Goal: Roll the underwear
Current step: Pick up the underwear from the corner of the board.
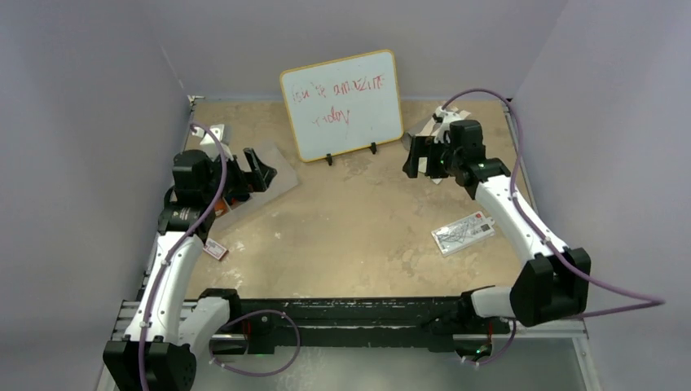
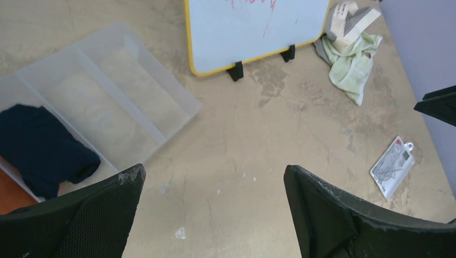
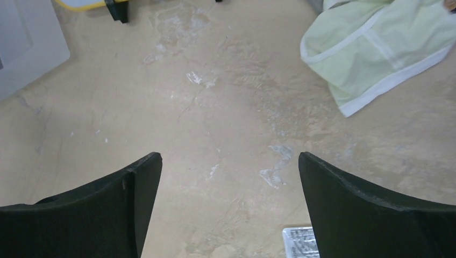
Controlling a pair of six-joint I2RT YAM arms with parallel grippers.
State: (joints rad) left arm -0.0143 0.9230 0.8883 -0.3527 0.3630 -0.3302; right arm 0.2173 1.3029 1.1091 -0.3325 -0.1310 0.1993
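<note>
In the left wrist view a navy underwear roll [image 2: 43, 148] lies in the near compartment of a clear tray [image 2: 134, 64], with a bit of orange underwear [image 2: 9, 196] beside it at the frame's edge. Flat pale cream underwear [image 2: 352, 59] [image 3: 376, 45] lies at the far right, next to grey underwear with a beige waistband [image 2: 349, 19]. My left gripper [image 1: 255, 165] [image 2: 215, 169] is open over bare table beside the tray. My right gripper [image 1: 414, 163] [image 3: 230, 156] is open above bare table, short of the pale cream piece. Neither holds anything.
A yellow-framed whiteboard [image 1: 342, 104] [image 2: 253, 27] stands on two feet at the back middle. A white printed card [image 1: 463, 233] [image 2: 392, 166] [image 3: 298, 239] lies on the right. A small red-and-white tag [image 1: 216, 249] lies near the left arm. Purple walls close in three sides.
</note>
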